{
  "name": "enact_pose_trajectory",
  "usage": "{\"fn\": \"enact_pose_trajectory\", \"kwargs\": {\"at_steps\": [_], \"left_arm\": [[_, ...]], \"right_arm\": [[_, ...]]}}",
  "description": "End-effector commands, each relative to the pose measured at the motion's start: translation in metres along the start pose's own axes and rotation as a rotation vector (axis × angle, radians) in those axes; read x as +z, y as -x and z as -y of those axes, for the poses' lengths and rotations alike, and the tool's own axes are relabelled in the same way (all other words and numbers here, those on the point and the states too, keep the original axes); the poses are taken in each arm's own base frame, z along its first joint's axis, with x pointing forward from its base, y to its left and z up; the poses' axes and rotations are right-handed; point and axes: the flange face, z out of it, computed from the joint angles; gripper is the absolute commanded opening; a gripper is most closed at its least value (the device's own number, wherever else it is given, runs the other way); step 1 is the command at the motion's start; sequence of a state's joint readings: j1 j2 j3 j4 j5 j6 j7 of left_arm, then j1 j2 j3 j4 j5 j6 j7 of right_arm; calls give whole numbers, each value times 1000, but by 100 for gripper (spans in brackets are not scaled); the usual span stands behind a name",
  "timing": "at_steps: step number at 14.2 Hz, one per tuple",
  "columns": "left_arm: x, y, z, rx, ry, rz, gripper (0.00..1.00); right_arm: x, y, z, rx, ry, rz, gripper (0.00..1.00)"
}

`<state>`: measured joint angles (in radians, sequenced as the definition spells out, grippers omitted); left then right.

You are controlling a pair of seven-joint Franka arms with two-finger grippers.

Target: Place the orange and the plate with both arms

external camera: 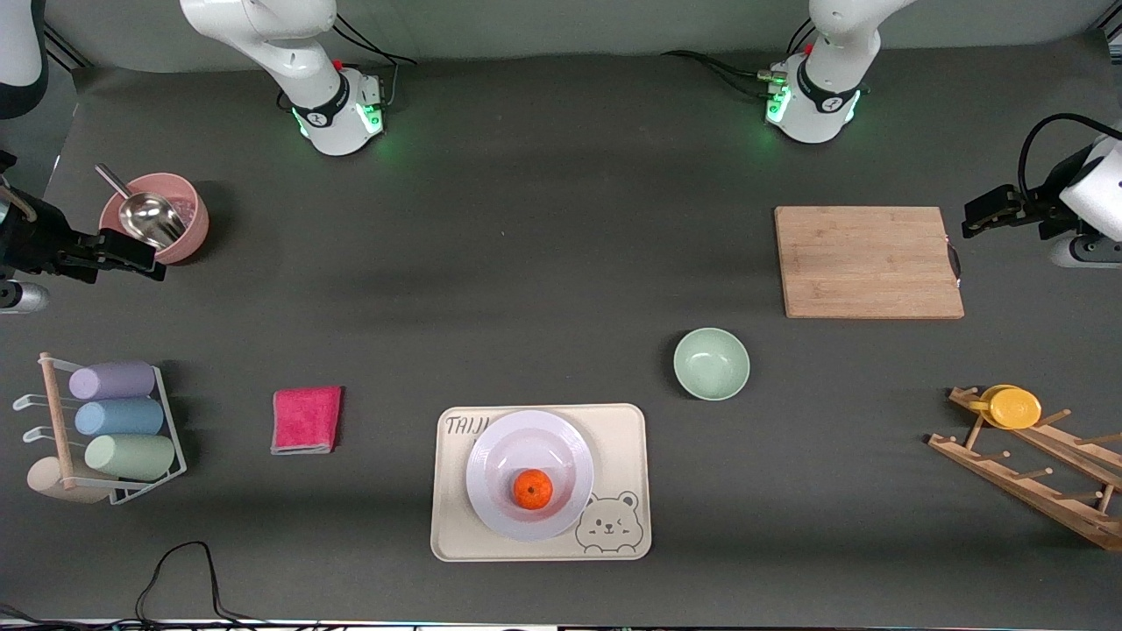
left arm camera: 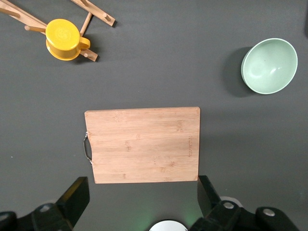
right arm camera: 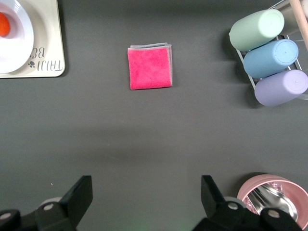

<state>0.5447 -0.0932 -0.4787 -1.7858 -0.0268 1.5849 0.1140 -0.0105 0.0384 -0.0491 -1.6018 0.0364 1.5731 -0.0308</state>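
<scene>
The orange lies in the well of the pale plate, which rests on a cream bear tray near the front camera. The right wrist view catches the orange and the plate at its edge. My left gripper hangs open and empty at the left arm's end, beside the cutting board; the left wrist view shows it over bare table. My right gripper hangs open and empty at the right arm's end by the pink bowl; the right wrist view shows it over bare table.
A wooden cutting board and a mint-green bowl lie toward the left arm's end, with a wooden rack holding a yellow cup. Toward the right arm's end are a pink cloth, a rack of pastel cups and a pink bowl with a metal scoop.
</scene>
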Motion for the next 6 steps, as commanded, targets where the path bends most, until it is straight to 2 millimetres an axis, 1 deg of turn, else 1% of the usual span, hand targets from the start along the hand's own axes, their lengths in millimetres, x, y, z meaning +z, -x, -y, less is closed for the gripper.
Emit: {"fn": "enact_pose_trajectory", "kwargs": {"at_steps": [1,6], "left_arm": [[-4,8,-1,-14,-15,-17,100],[-4,7,-1,-12,-14,-17,100]], "right_arm": [[-2,-2,-1,28,31,-2,100],[-1,-3,-3,33,53,4,100]]}}
